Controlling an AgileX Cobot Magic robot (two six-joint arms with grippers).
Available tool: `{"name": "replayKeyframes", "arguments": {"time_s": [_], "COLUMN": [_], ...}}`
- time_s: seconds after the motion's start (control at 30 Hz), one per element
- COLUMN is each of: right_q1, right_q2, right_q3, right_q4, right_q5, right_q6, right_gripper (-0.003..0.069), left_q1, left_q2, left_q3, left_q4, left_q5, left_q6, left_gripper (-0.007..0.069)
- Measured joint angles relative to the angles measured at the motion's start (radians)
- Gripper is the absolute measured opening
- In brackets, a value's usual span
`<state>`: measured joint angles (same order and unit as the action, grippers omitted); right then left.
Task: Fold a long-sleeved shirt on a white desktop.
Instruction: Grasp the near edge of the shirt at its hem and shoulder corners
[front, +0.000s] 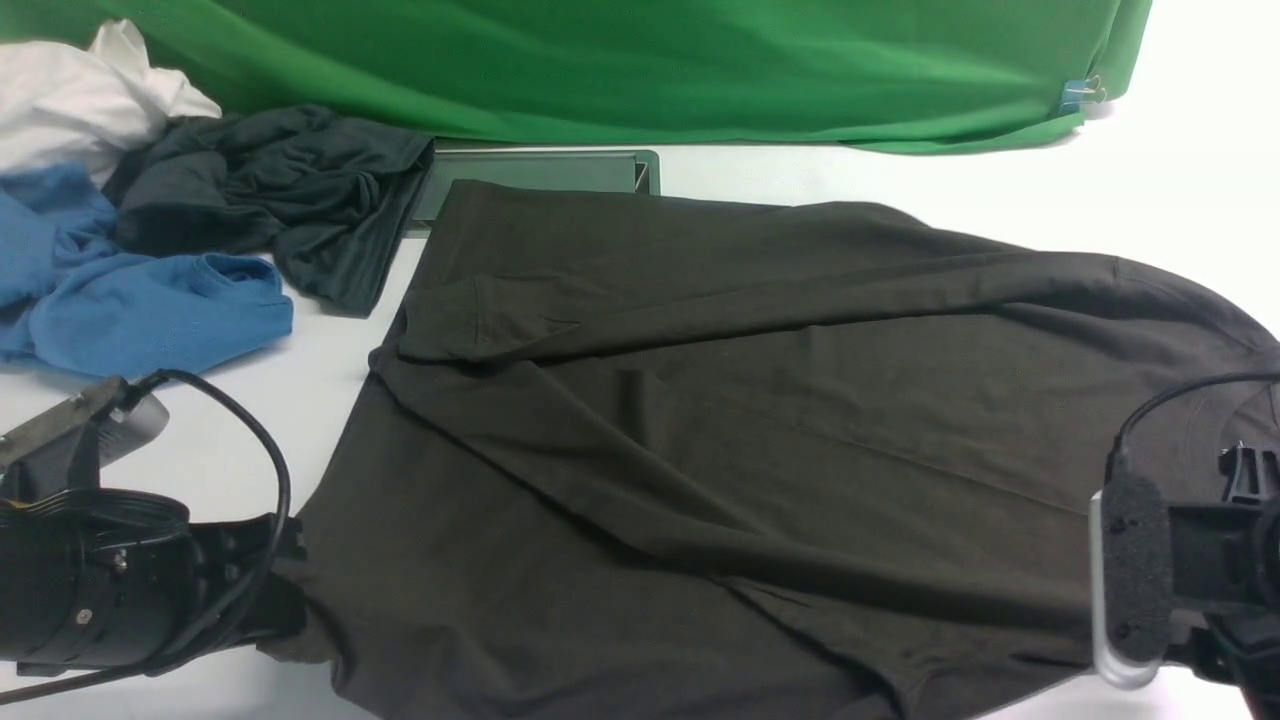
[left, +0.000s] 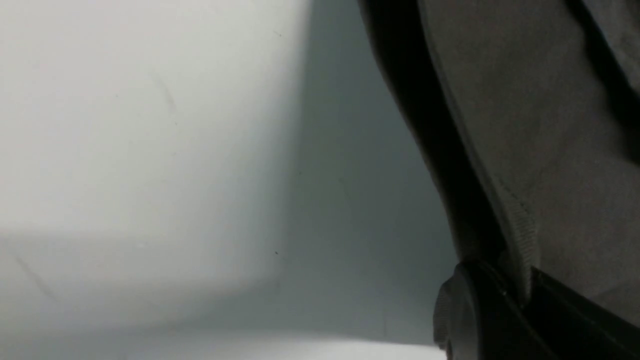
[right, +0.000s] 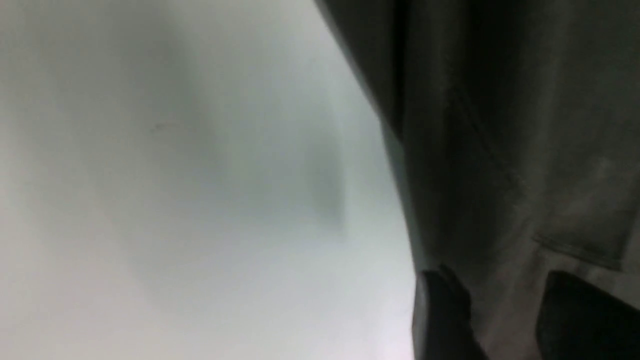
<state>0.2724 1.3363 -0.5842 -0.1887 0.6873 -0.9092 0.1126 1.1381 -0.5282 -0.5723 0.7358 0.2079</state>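
The long-sleeved shirt lies spread over the white desktop, dark brownish-black, with both sleeves laid across its body. My left gripper is low at the shirt's near left corner. In the left wrist view this gripper is shut on the ribbed edge of the shirt. The right arm is at the near right corner. In the right wrist view the right gripper has its two dark fingers apart, with the shirt's cloth showing in the gap.
At the back left lie a dark grey garment, a bright blue shirt and a white cloth. A green backdrop hangs along the far edge. The silver-framed hatch sits just behind the shirt.
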Motion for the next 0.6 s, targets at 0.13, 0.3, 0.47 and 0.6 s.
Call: {"name": "replayKeyframes", "arguments": {"time_s": [0.13,0.3,0.47,0.6], "right_q1": [0.0,0.0,0.0,0.0], "right_q2": [0.063,0.151,0.195,0.177], "right_q3": [0.0,0.0,-0.021,-0.02], "right_q4": [-0.001,-0.001,-0.008,-0.008], "right_q5": [-0.044,-0.107,-0.121,-0.112], "right_q6": [0.0,0.001,0.003,0.004], "right_gripper": [0.03,0.0299,0.0249,0.0087], "left_q1": [0.0,0.0,0.0,0.0], "left_q2": [0.0,0.0,0.0,0.0], "left_q3": [0.0,0.0,0.0,0.0], "left_q4": [0.0,0.0,0.002,-0.001], "left_q5": [-0.004,-0.008,-0.01,-0.004], "left_q6": [0.0,0.0,0.0,0.002], "left_gripper": [0.0027,0.0027,0.0027,0.0027]}}
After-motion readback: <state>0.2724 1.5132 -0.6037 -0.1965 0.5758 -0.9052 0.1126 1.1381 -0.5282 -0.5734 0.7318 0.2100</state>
